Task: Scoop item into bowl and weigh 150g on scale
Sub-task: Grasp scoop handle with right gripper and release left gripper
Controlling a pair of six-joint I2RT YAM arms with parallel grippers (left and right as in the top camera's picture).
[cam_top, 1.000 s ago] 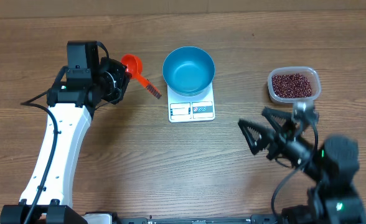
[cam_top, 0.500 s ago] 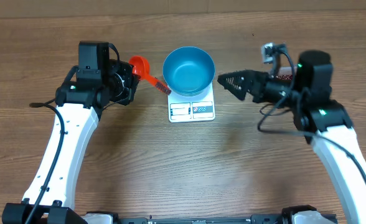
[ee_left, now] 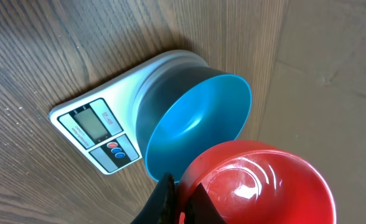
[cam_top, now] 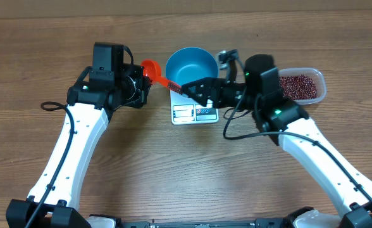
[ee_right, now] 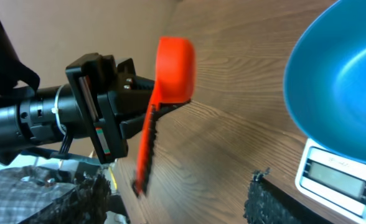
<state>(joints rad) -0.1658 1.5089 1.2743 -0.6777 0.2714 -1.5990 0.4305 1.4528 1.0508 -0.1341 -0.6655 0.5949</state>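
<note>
Clamping bright orange-red plastic scoop in our left claw, our right claw parted at its handle, round teal-blue plastic bowl just beside that claw.

You have the teal bowl upright and empty on the white scale, mid-table. The maroon beans are heaped in the clear tub, right.

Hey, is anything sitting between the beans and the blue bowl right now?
Yes: the right arm reaches across the gap between the beans in the tub and the bowl, its claw above the scale.
</note>
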